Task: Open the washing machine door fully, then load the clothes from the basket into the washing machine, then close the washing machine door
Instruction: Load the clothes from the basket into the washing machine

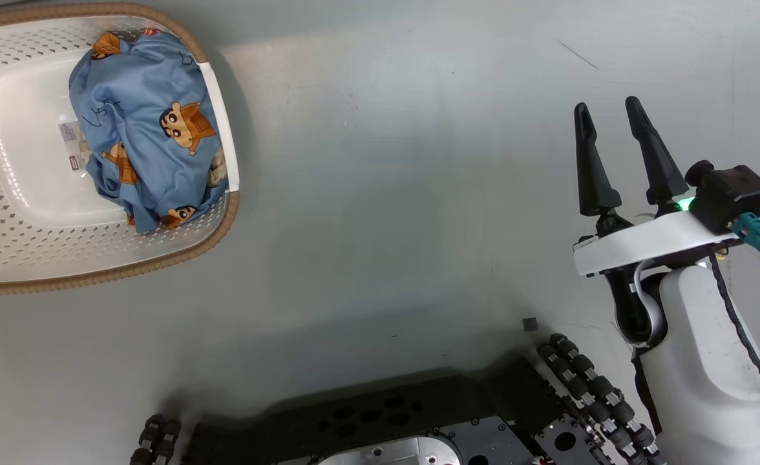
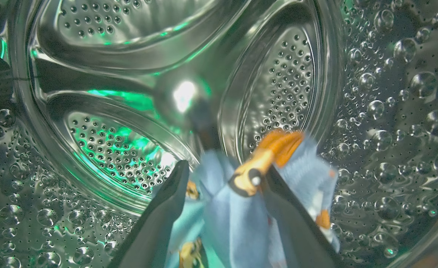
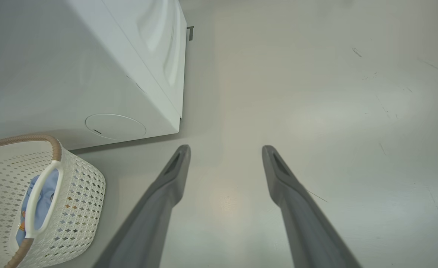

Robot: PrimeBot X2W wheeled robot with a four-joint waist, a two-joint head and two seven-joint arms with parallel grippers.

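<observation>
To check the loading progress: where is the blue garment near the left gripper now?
In the left wrist view, the blue garment hangs between the open left gripper's fingers, inside the steel drum of the washing machine, low in that view.

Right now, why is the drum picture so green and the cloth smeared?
Left wrist view: green light and white glare bounce off the drum; the blue garment is motion-blurred. Head view: sharp, the basket casts a soft shadow. Right wrist view: even light, glare on the floor.
</observation>
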